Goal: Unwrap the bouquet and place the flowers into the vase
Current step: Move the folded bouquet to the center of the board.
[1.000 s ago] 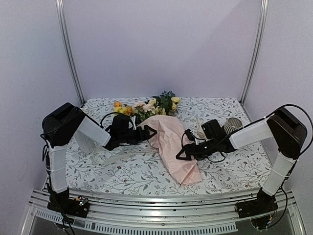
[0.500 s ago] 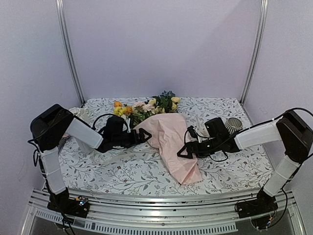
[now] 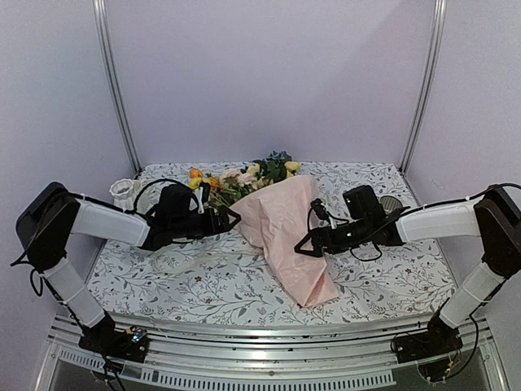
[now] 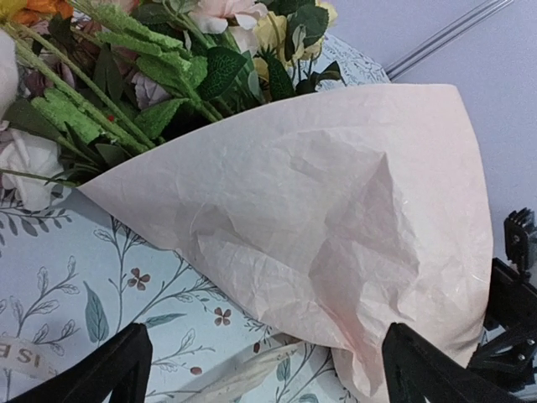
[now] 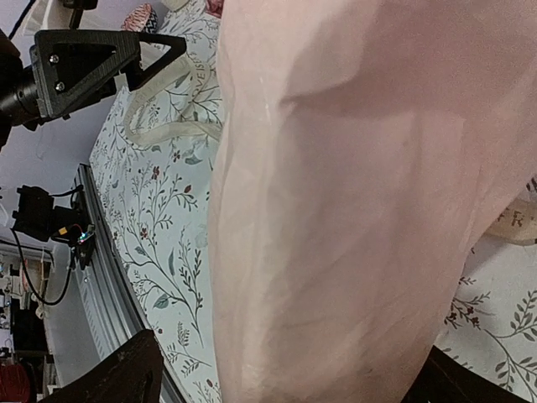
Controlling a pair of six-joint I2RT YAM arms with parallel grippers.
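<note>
Top view: bouquet in pale pink crinkled paper (image 3: 285, 236) lies on floral-print tablecloth (image 3: 203, 285) betw. both arms, blooms toward back wall. At its edges left gripper (image 3: 232, 218) and right gripper (image 3: 304, 235) – both spread.
L wrist: fingers (image 4: 109, 378) wide apart, nothing gripped; green-stemmed flowers (image 4: 151, 92) top-left.
R wrist: paper betw. parted fingers (image 5: 126, 378) – not clamped.

The back wall (image 3: 269, 81) and the two side walls are plain and of a pale lilac colour, lit softly and evenly. One thin metal post (image 3: 115, 90) stands in each back corner. A white cloth (image 3: 220, 289) printed with small leaves and flowers covers the table (image 3: 383, 297). Metal rails (image 3: 260, 350) run along its near edge.
</note>
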